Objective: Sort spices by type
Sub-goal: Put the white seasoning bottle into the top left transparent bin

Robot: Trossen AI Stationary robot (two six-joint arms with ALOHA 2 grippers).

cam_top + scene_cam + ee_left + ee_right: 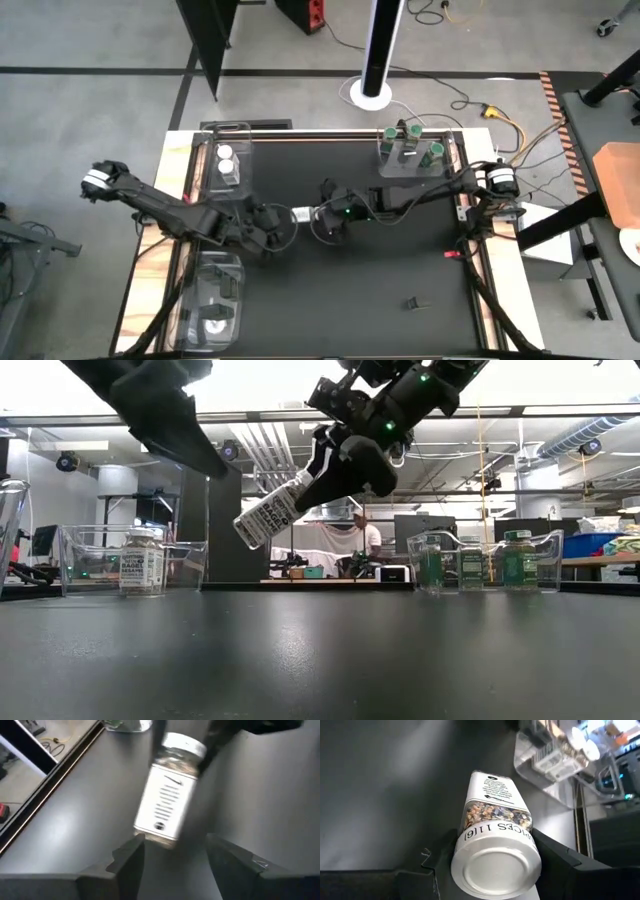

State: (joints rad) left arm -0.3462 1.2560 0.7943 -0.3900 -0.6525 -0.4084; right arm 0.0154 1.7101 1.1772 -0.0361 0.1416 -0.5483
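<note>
A white-lidded spice jar (268,513) with a white label hangs in mid-air over the middle of the black mat (300,213). My right gripper (335,468) is shut on it. My left gripper (175,851) is open just left of it (282,222), with its fingers on either side of the jar's bottom end (156,836); I cannot tell if they touch. Two white-lidded jars (227,160) stand in the far-left clear tray. Several green-lidded jars (410,145) stand in the far-right clear tray. My right gripper (495,857) pinches the jar between its two fingers at the lid end, just below the white lid (496,866). The fingers (442,857) come from the table's right, slanting down. The jar is lifted clear and tilted, with its bottom end (245,530) pointing down toward my left gripper.
A third clear tray (210,300) lies at the near left edge with small items in it. A small dark piece (417,303) sits on the mat near the right. Cables run beyond the table's far edge. A person (362,535) shows far off in the room.
</note>
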